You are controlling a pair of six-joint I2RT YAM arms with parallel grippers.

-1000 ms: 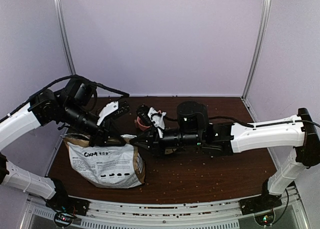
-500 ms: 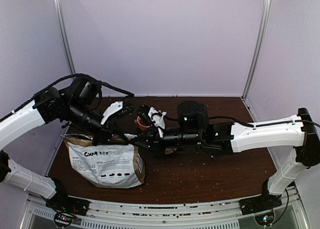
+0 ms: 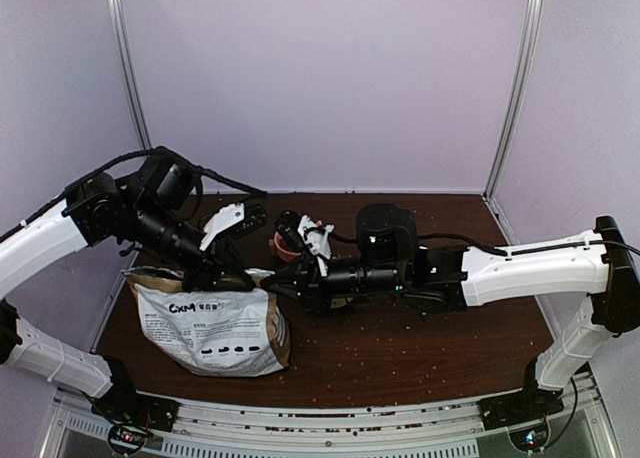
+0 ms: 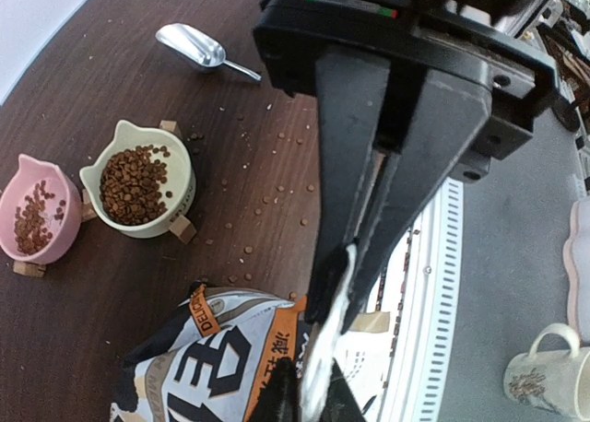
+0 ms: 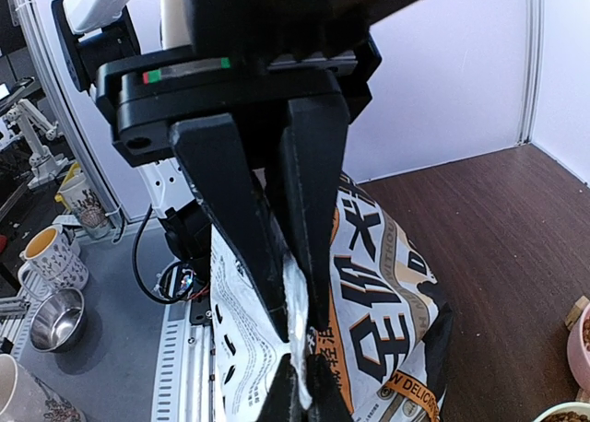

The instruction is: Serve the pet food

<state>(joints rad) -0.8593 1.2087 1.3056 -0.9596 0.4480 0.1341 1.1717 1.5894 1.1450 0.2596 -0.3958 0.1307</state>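
The pet food [image 4: 132, 182] is brown kibble heaped in a cream cat-shaped bowl [image 4: 177, 164]. A little more lies in a pink bowl [image 4: 51, 187], which also shows in the top view [image 3: 282, 245]. The white-tan-orange bag [image 3: 210, 326] stands at the front left of the table. My left gripper [image 4: 334, 293] is shut on the bag's white top edge. My right gripper [image 5: 297, 325] is shut on the same edge from the other side, its tips meeting the left gripper's. Both grippers sit close together over the bag's top [image 3: 250, 278].
A silver scoop [image 4: 196, 48] lies on the brown table beyond the bowls. Loose kibble [image 3: 370, 363] is scattered over the table. The bowls stand on small wooden feet behind the grippers. Mugs [image 5: 51, 254] and a steel bowl [image 5: 53, 319] stand off the table.
My left arm has shifted slightly to the right. The bag and my right arm have hardly moved.
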